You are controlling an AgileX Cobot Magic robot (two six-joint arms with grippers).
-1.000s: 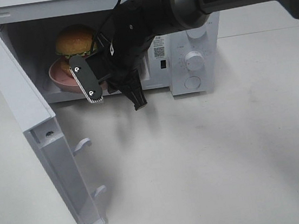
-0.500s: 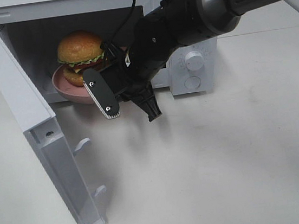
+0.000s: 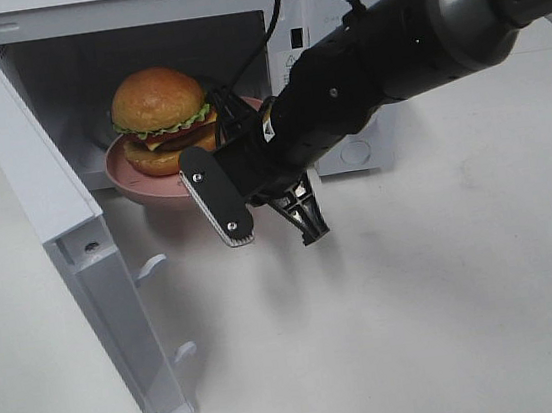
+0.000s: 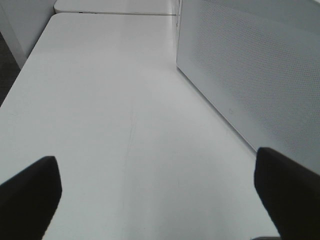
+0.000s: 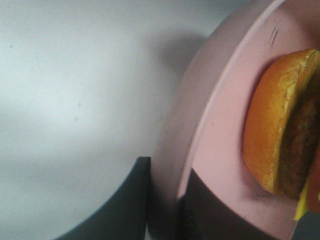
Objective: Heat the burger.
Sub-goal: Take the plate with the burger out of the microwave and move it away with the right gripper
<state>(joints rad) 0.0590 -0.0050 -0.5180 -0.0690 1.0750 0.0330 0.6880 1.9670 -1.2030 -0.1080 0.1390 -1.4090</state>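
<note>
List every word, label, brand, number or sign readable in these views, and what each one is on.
No text can be read in any view.
Sticker on the microwave front panel, near its top beside the cavity: dark marks, too small to read.
Right arm: no lettering shows on it.
Left and right wrist views: no writing at all.

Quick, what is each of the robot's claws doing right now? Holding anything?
Left gripper: open, holding nothing, over bare table.
Right gripper: shut on the rim of the pink plate carrying the burger.
</note>
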